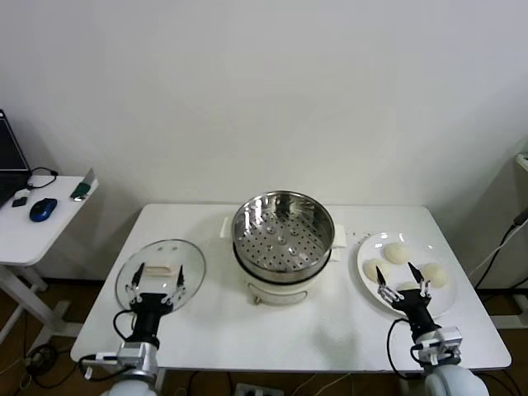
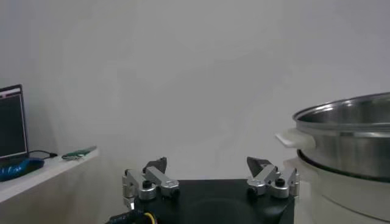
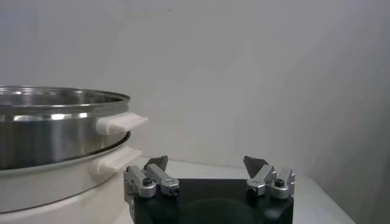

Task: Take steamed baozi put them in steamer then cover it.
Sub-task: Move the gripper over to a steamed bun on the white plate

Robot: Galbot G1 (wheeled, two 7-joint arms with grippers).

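Note:
The steamer (image 1: 285,233), a shiny perforated steel basket on a white pot base, stands empty at the table's middle. The cover (image 1: 165,254), a clear glass lid with a cream handle, lies flat on the left. My left gripper (image 1: 158,277) hovers open over its near edge, holding nothing. On the right, several cream-white baozi (image 1: 397,252) rest on a white plate (image 1: 364,261). My right gripper (image 1: 402,282) is open above the plate's near side and partly hides one bun. The wrist views show the left gripper (image 2: 209,163) and the right gripper (image 3: 206,161) empty, with the steamer (image 2: 347,137) (image 3: 49,131) off to one side.
The white table (image 1: 330,334) ends close in front of both arms. A separate side desk (image 1: 25,231) at far left carries a blue mouse (image 1: 43,209) and a laptop. A white wall stands behind the table.

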